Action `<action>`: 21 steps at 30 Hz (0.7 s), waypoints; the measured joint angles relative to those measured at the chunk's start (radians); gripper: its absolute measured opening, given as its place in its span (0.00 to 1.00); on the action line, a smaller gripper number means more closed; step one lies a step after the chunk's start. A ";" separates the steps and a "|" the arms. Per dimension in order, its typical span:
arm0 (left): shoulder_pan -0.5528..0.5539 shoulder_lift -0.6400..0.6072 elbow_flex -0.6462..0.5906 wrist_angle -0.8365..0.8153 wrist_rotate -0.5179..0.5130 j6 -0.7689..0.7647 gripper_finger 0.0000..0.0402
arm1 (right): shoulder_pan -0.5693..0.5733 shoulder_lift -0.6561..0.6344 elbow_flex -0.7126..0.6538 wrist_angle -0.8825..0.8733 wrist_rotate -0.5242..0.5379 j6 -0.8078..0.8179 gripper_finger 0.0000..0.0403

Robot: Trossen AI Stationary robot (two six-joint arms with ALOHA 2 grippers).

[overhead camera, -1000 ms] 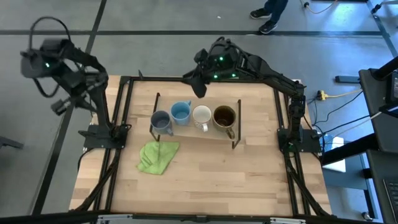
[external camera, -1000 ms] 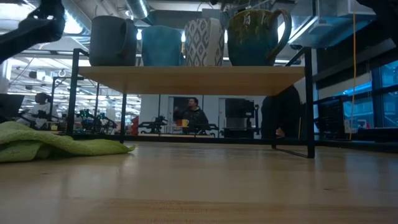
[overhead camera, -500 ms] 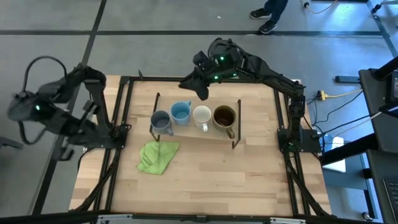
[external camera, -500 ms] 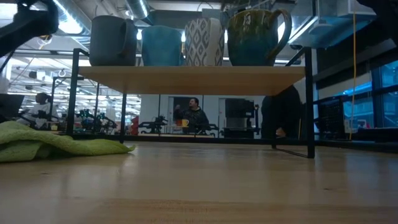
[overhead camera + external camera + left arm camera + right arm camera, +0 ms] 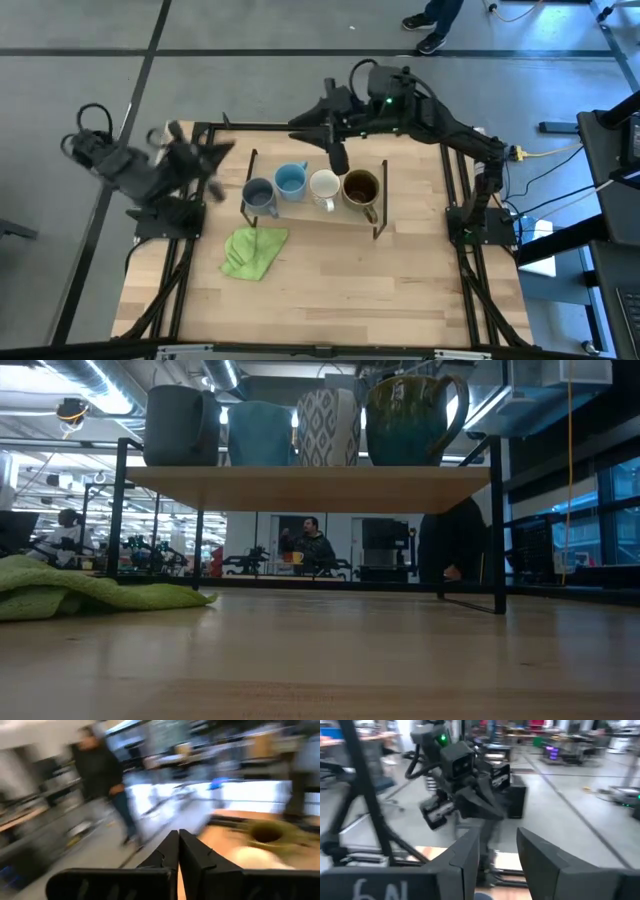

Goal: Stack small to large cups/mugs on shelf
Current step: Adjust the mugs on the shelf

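Four mugs stand in a row on the shelf [image 5: 315,218]: grey mug [image 5: 258,193], blue mug [image 5: 290,180], white mug [image 5: 324,186], brown mug [image 5: 361,186]. From table height all four are upright, side by side, handles varied. Brown is the largest and sits at one end. Green cloth [image 5: 252,250] lies on the table in front of the shelf, below the grey mug.

Left gripper [image 5: 178,851]: fingers pressed together, empty, above the table's back left corner. Right gripper [image 5: 496,851]: fingers spread, empty, above the shelf's far side near the white mug.

Judgement: placing looks complete; the left arm is swinging in over the table. Next move calls only for a check of the size order, then parking both arms.
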 joint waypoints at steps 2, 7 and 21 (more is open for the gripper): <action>0.145 0.000 0.004 -0.016 0.071 -0.015 0.01 | 0.004 -0.021 0.000 -0.028 0.066 -0.005 0.33; 0.478 -0.024 0.103 -0.316 0.527 -0.076 0.01 | 0.004 -0.055 0.001 -0.148 0.189 -0.018 0.33; 0.739 0.238 0.472 -0.894 1.320 0.162 0.00 | 0.002 -0.046 -0.012 -0.368 0.472 0.164 0.33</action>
